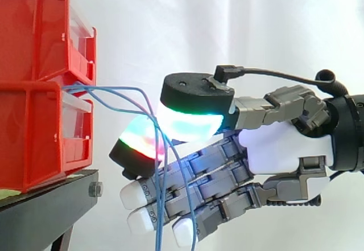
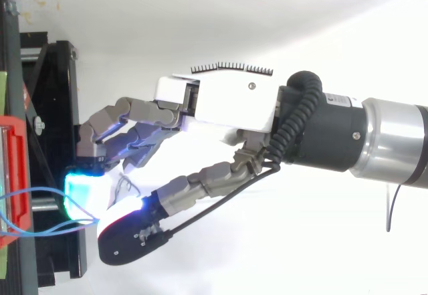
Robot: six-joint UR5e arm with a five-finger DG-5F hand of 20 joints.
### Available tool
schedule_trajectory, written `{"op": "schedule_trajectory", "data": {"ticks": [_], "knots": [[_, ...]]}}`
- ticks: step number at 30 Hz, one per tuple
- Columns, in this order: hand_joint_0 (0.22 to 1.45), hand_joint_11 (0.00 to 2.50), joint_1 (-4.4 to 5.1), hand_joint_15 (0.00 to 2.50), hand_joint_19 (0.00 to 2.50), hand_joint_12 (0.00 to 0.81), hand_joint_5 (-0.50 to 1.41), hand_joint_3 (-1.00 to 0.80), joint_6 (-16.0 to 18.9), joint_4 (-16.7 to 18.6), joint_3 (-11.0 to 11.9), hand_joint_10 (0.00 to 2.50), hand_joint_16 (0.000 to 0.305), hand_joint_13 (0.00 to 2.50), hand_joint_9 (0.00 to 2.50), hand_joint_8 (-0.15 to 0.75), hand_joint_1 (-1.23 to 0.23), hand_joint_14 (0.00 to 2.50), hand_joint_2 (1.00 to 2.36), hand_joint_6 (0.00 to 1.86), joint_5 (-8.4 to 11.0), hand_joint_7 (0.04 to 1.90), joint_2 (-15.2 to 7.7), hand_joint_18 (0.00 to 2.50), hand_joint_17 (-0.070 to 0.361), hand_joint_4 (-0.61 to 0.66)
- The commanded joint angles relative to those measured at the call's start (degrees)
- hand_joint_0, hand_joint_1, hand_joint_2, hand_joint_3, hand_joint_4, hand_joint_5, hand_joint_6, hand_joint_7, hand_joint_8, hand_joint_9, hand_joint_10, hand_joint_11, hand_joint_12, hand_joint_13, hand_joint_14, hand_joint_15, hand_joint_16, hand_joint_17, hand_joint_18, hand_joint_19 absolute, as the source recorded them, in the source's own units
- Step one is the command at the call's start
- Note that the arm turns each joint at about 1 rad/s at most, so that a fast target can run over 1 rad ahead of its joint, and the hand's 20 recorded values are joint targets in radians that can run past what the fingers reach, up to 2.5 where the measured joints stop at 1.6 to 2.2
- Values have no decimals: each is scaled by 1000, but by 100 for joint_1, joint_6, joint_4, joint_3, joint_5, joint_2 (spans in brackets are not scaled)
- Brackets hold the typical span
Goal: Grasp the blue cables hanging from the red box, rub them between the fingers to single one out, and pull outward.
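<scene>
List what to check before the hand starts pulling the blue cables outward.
1. Pinch: the blue cables sit between the pads of the hand: ok.
2. One cable singled out: not ok, several strands pass through the pinch.
3. Cables run from the red box: ok.
4. Slack in the cables: ok, they arc loosely.
5. Hand apart from the red box: ok, a gap shows in the side view.
</scene>
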Motion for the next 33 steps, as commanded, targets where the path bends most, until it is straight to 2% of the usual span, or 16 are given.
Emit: {"op": "schedule_trajectory", "data": {"ticks": [1,5,12,20,30,33], "knots": [[648,334,0,239,416,326,-185,-330,-2,0,7,9,40,672,715,236,-819,8,1011,788,4,980,-8,689,90,203],[702,333,0,228,388,322,-205,-357,-2,0,-1,7,40,651,664,220,-922,8,1010,817,-5,942,1,682,91,197],[701,331,0,225,380,318,-214,-435,7,0,7,9,40,628,620,213,-967,8,1005,824,-5,917,1,674,91,200],[578,337,0,235,422,327,-199,-500,7,0,16,7,41,652,689,237,-836,8,1000,815,-5,932,1,681,92,221],[561,346,0,237,432,338,-167,-500,33,0,25,7,40,698,772,252,-763,8,1000,797,4,984,1,712,91,248],[607,341,0,244,429,332,-166,-447,33,0,25,9,39,704,774,250,-765,8,1003,802,4,1023,1,714,88,239]]}}
